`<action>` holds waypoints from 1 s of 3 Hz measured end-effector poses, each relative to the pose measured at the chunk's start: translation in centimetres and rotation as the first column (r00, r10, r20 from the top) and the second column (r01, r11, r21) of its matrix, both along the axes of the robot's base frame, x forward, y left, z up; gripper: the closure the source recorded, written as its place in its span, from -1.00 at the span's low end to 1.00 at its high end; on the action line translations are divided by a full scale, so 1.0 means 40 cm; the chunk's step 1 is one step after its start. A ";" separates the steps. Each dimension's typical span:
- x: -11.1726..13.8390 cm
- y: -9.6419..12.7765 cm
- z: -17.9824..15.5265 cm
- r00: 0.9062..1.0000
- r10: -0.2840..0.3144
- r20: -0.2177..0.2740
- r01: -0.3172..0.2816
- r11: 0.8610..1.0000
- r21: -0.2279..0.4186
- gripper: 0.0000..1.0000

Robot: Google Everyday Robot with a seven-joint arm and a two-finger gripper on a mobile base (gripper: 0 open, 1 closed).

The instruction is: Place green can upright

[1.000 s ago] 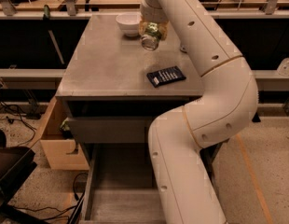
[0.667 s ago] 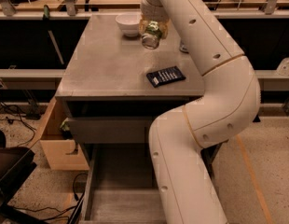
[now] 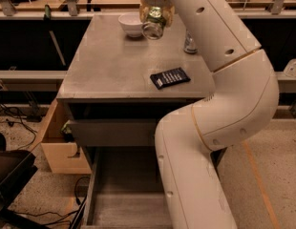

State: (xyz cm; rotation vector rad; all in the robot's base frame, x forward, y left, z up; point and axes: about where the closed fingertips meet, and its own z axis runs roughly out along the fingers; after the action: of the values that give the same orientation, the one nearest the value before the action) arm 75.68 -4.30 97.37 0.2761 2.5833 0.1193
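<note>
The green can (image 3: 153, 25) is in my gripper (image 3: 156, 16) at the far side of the grey table (image 3: 110, 68). It is tilted, with its silver end facing the camera, and hangs well above the tabletop. The gripper is shut on the can from above, with its fingers on either side of it. The white bowl (image 3: 130, 24) stands just to the left of the can. My white arm reaches up from the lower middle and hides the table's right edge.
A slim silver-blue can (image 3: 189, 43) stands upright to the right of the gripper, partly behind the arm. A dark flat packet (image 3: 170, 77) lies near the table's front right. An open wooden drawer (image 3: 55, 142) juts out at the lower left.
The gripper has risen a little with the green can, which now sits higher beside the bowl. The bowl, the packet and the slim can have not moved.
</note>
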 end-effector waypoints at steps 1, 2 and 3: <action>-0.035 0.015 0.066 1.000 0.015 0.020 -0.015 1.000 -0.025 1.00; -0.052 0.019 0.106 1.000 0.018 0.023 -0.017 0.999 -0.051 1.00; -0.070 0.015 0.148 0.999 0.017 0.027 -0.015 0.996 -0.083 1.00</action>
State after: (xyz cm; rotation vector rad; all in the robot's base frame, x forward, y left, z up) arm 72.89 -3.71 103.30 0.2218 2.5564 0.0218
